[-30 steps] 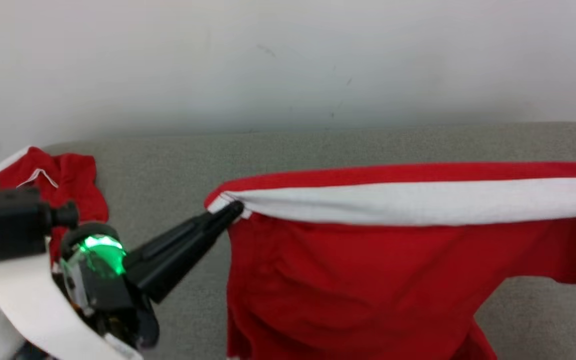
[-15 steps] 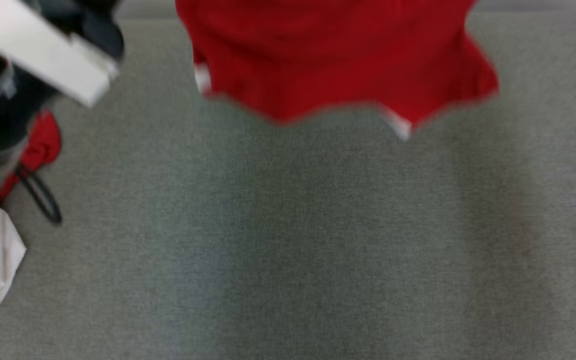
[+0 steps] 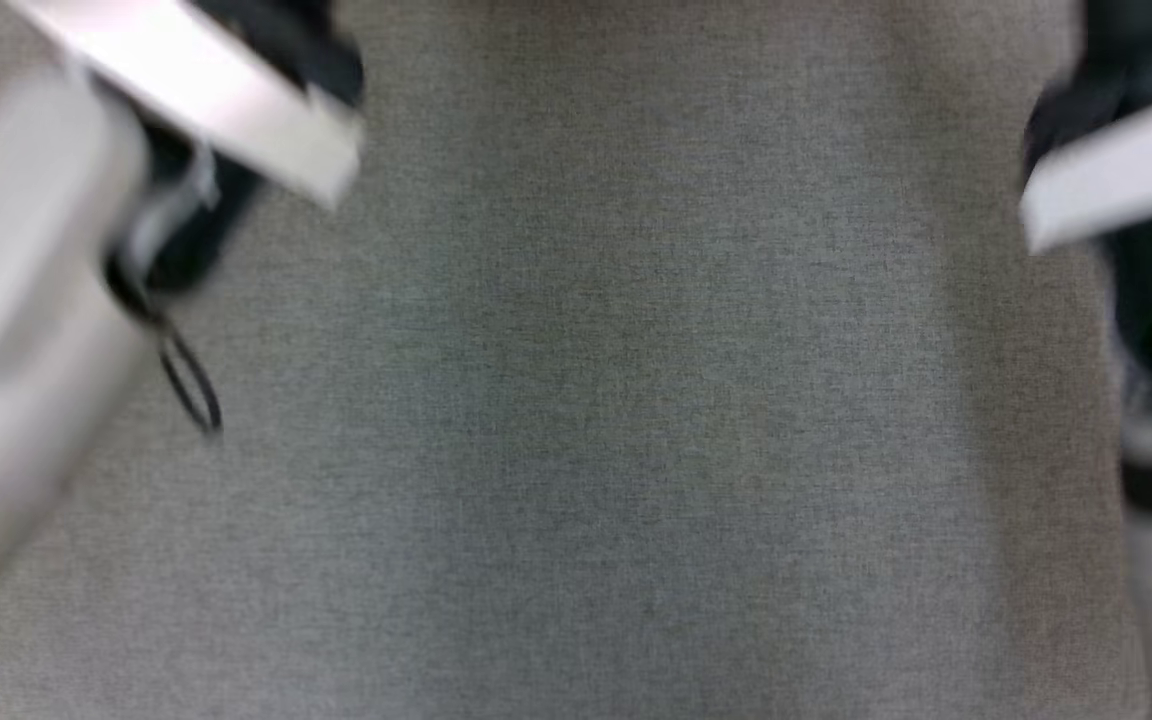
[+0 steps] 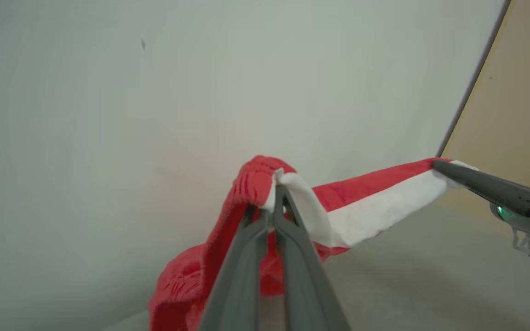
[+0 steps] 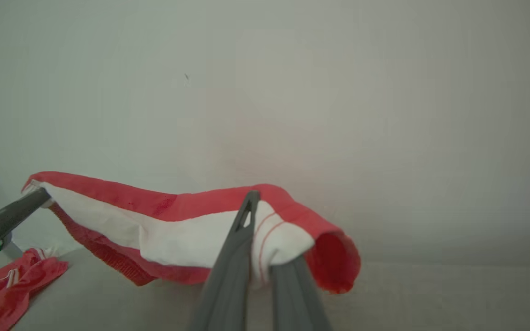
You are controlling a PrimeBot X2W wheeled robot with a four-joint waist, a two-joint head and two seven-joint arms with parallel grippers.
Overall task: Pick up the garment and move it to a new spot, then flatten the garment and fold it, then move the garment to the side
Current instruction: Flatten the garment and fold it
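Note:
The garment (image 4: 375, 207) is red with a broad white band and hangs stretched in the air between my two grippers, in front of a pale wall. My left gripper (image 4: 278, 191) is shut on one end of the band, with red cloth bunched over its tips and hanging down below. My right gripper (image 5: 258, 207) is shut on the other end of the garment (image 5: 164, 234), where the cloth curls into a red tube. Each wrist view shows the other gripper pinching the far end. In the head view both pale forearms (image 3: 26, 300) (image 3: 1116, 190) are blurred at the sides.
The grey fabric-covered table (image 3: 616, 400) spreads below me. Another red garment (image 5: 12, 285) lies crumpled on it beyond my left gripper. A black cable loop (image 3: 191, 385) hangs by my left arm. A tan panel (image 4: 513, 105) stands beside the wall.
The head camera has tilted downward, so the held garment has slid out of the top of that view and bare table shows. Both grips on the garment are unchanged.

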